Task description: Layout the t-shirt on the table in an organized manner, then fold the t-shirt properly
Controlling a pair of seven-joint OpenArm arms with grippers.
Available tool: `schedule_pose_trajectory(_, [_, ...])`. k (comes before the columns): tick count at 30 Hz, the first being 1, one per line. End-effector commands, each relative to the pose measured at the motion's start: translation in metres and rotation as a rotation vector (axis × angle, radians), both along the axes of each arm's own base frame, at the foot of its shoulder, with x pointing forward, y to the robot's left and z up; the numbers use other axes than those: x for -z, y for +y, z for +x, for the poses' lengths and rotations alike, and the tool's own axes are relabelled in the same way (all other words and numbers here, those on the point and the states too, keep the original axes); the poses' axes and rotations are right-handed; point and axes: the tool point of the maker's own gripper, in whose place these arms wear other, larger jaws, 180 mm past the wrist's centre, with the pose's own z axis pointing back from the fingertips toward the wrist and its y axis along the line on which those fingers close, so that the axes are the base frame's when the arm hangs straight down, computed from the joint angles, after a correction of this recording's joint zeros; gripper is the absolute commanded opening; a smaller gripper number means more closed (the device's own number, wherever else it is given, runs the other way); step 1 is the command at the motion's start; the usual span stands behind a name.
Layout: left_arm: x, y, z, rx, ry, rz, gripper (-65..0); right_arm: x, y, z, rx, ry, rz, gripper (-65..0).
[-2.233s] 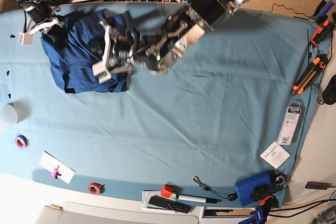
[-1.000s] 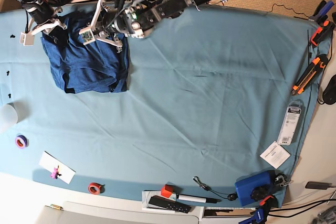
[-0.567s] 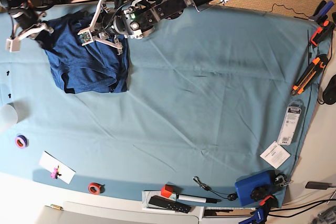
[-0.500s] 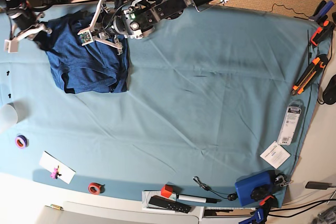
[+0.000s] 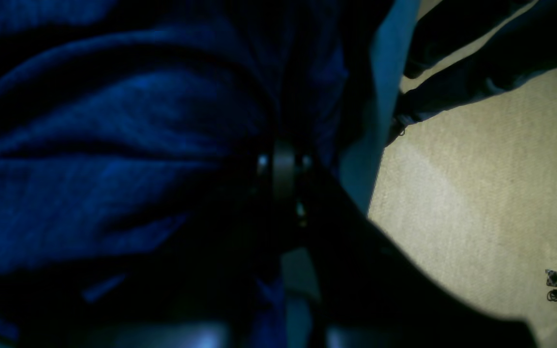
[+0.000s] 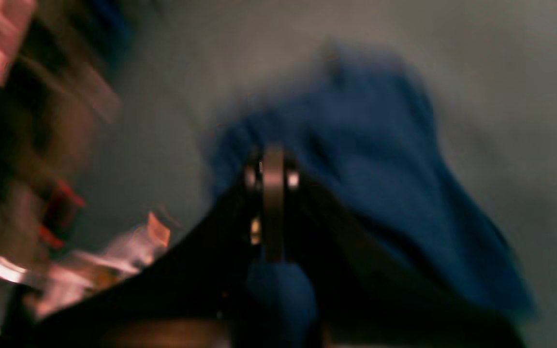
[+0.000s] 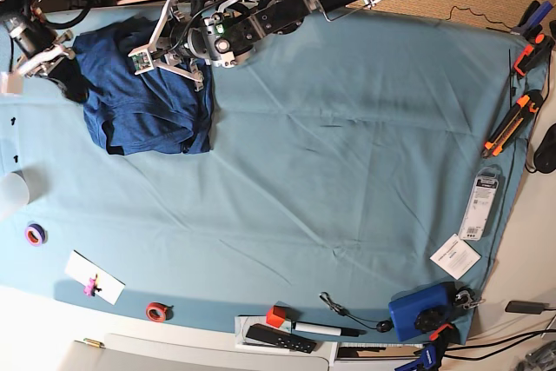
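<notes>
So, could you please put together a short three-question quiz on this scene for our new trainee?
1. True or false: the t-shirt lies spread flat in the middle of the table.
2. What does the right hand grip? A) an orange tape roll B) a corner of the t-shirt C) nothing
3. Fill in: the left hand is shut on nothing above the shirt's ___ half, as the base view shows it.

Key: 1 false, it is bunched near a corner; 2 B; 3 top.
</notes>
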Motion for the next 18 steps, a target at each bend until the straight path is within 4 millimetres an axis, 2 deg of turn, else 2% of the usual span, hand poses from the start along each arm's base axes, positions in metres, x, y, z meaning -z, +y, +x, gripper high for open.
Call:
schedule_pose_trajectory(1, [0.000,-0.002,0.002,0.006,-0.022,0.041,-65.0,-0.010,-0.002,0.000,0.011,-0.040,0.000,-65.0])
schedule_pose_trajectory(5, [-0.001,-0.003,0.002,0.005,-0.023,0.037,-65.0,0.010,0.001,-0.020,0.068,0.013,0.041,-65.0])
schedule_pose_trajectory(9, [-0.001,-0.003,0.002,0.005,-0.023,0.037,-65.0,0.052,-0.001,-0.046,0.122,0.196,-0.011,-65.0])
schedule_pose_trajectory(12, [-0.001,-0.002,0.002,0.005,-0.023,0.038,-65.0,0.074,-0.008,-0.060,0.136,0.322,-0.085,-65.0])
schedule_pose_trajectory(18, [0.001,0.000,0.002,0.008,-0.020,0.054,-65.0,0.070,-0.052,-0.052,0.220,0.355,-0.280,-65.0])
